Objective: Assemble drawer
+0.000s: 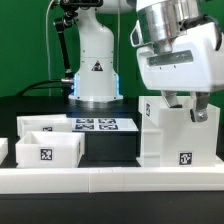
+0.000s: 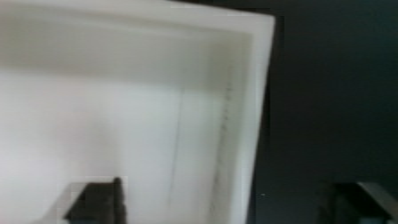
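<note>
Where the black table (image 1: 110, 150) reaches the exterior view's left, two shallow drawer trays stand close together. The far tray (image 1: 40, 122) is behind, and just in front of it is the near tray (image 1: 50, 150), whose tag faces the camera. Right of them the marker board (image 1: 105, 125) lies flat before the robot base (image 1: 97, 75). A black stretch separates the near tray from the casing (image 1: 175, 135), which stands upright at the exterior view's right with a tag low on its near face. Along the near edge a long white border rail (image 1: 110, 177) runs the full width, closing that side just beside the near tray and casing. Over the casing's top hangs the end effector (image 1: 187, 108), jaws spread apart. In the wrist view its dark fingertips (image 2: 98, 202) sit either side of a wall edge of the casing (image 2: 125, 110), with gaps showing and nothing gripped.
</note>
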Available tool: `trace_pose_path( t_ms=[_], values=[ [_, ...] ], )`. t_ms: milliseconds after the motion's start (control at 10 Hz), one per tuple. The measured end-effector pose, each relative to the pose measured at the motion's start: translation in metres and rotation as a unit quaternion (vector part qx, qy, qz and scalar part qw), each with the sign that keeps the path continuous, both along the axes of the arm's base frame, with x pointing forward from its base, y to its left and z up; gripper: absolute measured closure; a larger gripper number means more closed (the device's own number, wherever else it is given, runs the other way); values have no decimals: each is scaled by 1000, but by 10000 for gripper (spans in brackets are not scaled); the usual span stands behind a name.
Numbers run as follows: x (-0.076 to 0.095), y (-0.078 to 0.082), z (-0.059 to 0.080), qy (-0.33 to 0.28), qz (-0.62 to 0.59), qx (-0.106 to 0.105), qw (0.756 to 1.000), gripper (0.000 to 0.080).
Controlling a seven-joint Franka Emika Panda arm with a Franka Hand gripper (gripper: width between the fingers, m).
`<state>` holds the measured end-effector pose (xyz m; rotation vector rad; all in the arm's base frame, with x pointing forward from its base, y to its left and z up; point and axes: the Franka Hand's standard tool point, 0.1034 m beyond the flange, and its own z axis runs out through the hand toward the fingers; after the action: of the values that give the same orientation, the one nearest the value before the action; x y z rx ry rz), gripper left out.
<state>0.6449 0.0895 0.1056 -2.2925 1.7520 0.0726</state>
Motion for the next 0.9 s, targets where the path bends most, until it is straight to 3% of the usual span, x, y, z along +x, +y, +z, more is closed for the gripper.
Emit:
trace_pose_path(
  t_ms=[100, 500, 800, 900],
  values=[
    [0, -1, 4, -9, 29, -3, 1000, 181],
    [-12, -3, 31, -47, 143, -18, 989, 151],
    [-13, -1, 30, -47, 150, -19, 987, 150],
    [-17, -2, 29, -41, 203, -27, 978, 150]
  ],
)
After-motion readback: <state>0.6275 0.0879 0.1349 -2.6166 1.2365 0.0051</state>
